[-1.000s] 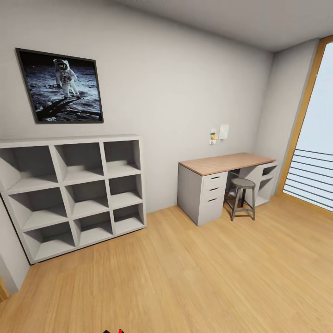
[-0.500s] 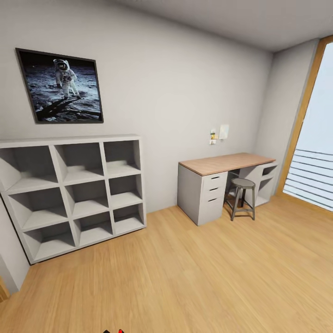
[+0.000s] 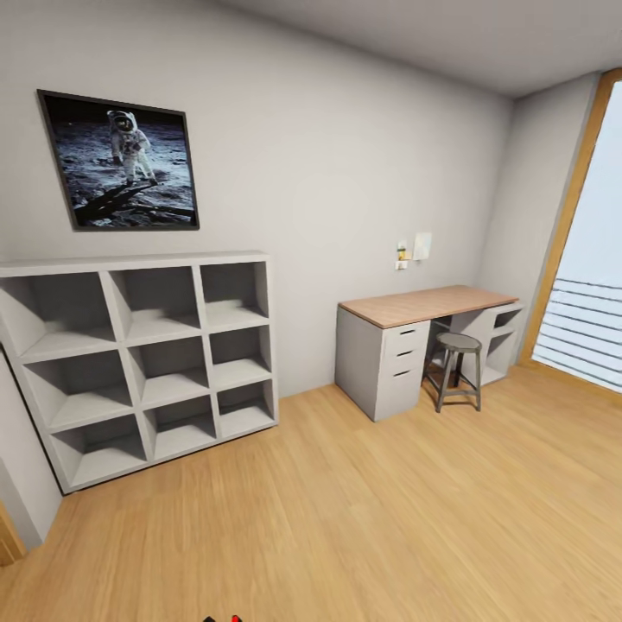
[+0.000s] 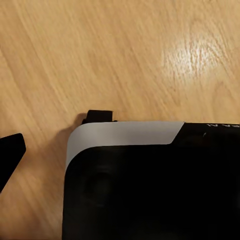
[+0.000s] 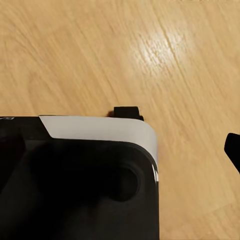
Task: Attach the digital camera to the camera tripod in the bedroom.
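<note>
One bedroom wall [image 3: 345, 173]: cubby shelves [image 3: 147, 363], desk [image 3: 423, 304], stool [image 3: 458, 367].

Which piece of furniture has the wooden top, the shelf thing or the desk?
The desk by the window: its top is light brown wood, with a stool beside it. The cubby shelf is grey-white all over.

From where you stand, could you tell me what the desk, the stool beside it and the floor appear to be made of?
The desk seems to have a light wood top with visible grain on matte grey-white drawer units, probably painted board. The stool looks like dull grey metal, with thin legs and a rung between them. The floor looks like light wood planks with a slight sheen, though it could be laminate.
</note>
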`<state>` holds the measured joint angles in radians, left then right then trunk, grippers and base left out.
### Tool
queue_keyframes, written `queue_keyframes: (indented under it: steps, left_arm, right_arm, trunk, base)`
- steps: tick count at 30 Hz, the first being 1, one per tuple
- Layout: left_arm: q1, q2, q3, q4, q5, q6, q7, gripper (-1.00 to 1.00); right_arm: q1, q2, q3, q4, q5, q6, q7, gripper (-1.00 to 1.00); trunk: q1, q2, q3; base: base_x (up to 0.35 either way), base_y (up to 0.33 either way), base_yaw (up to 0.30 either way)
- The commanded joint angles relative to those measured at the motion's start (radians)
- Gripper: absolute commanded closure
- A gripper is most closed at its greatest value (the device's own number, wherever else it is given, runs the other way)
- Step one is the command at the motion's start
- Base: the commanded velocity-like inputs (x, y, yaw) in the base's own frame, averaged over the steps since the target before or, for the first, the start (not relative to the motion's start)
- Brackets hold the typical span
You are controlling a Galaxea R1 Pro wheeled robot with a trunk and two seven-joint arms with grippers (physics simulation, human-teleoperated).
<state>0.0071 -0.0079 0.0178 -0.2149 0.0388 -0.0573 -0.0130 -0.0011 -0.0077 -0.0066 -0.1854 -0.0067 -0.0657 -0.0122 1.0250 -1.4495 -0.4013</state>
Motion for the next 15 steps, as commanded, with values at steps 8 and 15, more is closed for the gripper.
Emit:
queue_keyframes:
  steps: [8,15]
  left_arm:
    - [0.001,-0.001,0.001,-0.001,0.023,-0.001,-0.001,-1.00]
    - [0.001,-0.003,0.002,0.000,0.029,-0.002,0.002,-1.00]
  right_arm:
    - [0.000,0.000,0.000,0.000,-0.001,-0.006,-0.002,-1.00]
    - [0.000,0.000,0.000,0.000,-0.001,-0.005,-0.002,-1.00]
  trunk:
    - [0.000,0.000,-0.001]
    - [0.000,0.000,-0.001]
  base:
    - [0.000,0.019,0.000]
    - [0.000,0.001,0.000]
